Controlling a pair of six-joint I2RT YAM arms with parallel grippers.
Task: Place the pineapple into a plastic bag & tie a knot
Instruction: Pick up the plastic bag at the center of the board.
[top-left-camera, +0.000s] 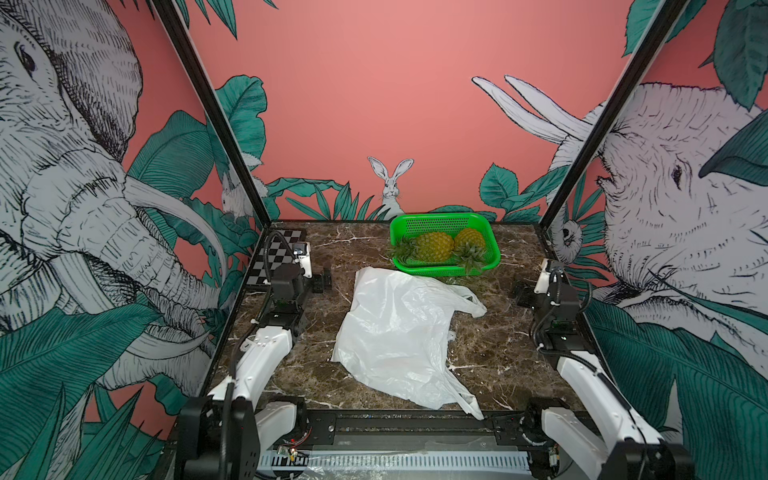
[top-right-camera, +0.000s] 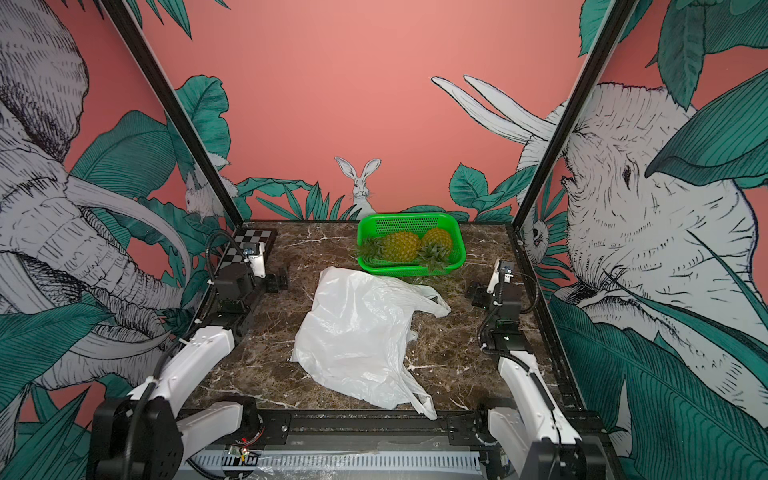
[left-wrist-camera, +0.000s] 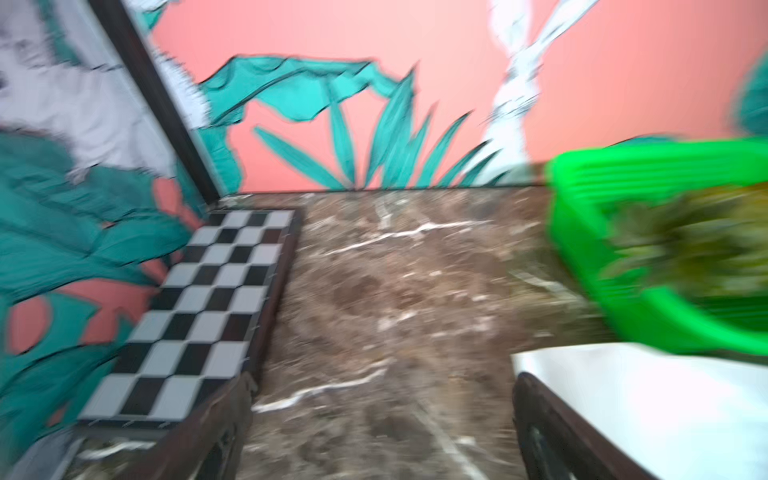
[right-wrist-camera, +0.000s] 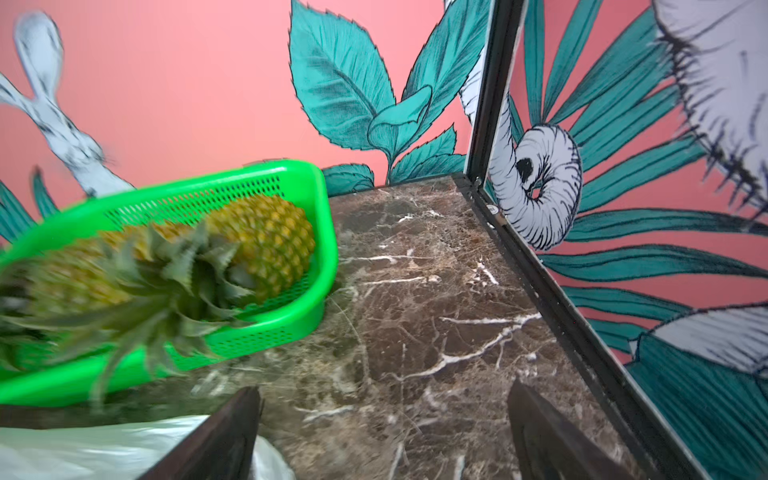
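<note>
The plastic bag (top-left-camera: 395, 332) lies flat on the middle of the marble table (top-left-camera: 498, 353) and reaches the near edge at 6 o'clock. Its longer stretch runs from 6 toward 12 o'clock. One handle loop (top-left-camera: 469, 405) points to 5 o'clock and the other handle loop (top-left-camera: 478, 309) to 3 o'clock. The bag is white, thin, half see-through and much creased.

The left gripper (top-left-camera: 323, 280) at 9 o'clock and the right gripper (top-left-camera: 519, 291) at 3 o'clock have their fingers wide apart, with only bare table between them.

At 12 o'clock the green basket (top-left-camera: 444, 217) holds one pineapple (top-left-camera: 434, 247) with its crown toward 9 o'clock. The other pineapple (top-left-camera: 469, 239) has its crown over the near rim.

Only the top views show the whole bag. The right wrist view shows the scaly skin from close by. The blurred left wrist view shows the checkerboard (left-wrist-camera: 199, 299).
</note>
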